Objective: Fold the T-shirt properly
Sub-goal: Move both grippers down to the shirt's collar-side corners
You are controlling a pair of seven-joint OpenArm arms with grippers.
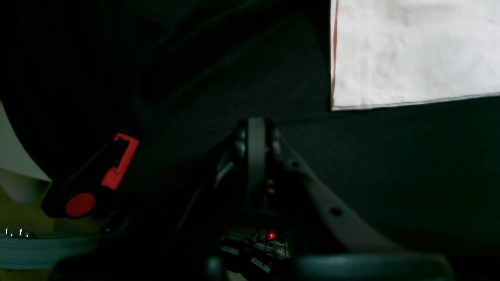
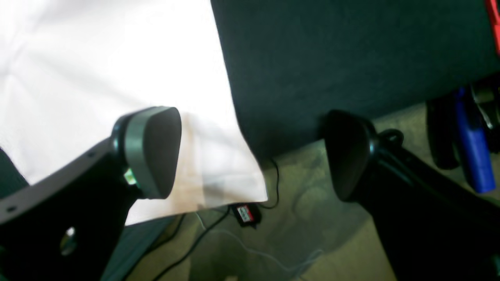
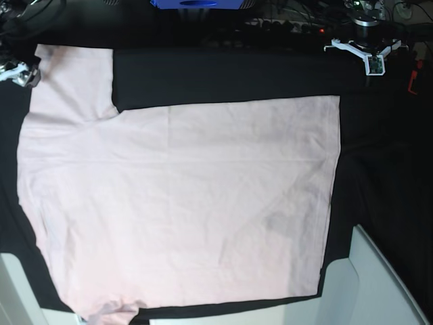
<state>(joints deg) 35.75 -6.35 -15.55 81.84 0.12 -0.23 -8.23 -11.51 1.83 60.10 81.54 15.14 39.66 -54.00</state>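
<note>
With your right gripper (image 2: 250,156) open over the sleeve at the table's (image 3: 385,169) far corner, lower it on the T-shirt (image 3: 183,203), spread plain side up across the table, while the left gripper (image 1: 256,132) is closed, empty.

Counter (image 3: 223,74) with a black cloth on top, big pale pink T-shirt (image 3: 183,203) lying flat, plain side up, one sleeve spread out

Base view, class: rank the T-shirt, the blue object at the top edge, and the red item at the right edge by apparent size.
1. T-shirt
2. Blue object, partly cropped
3. Red item
</note>
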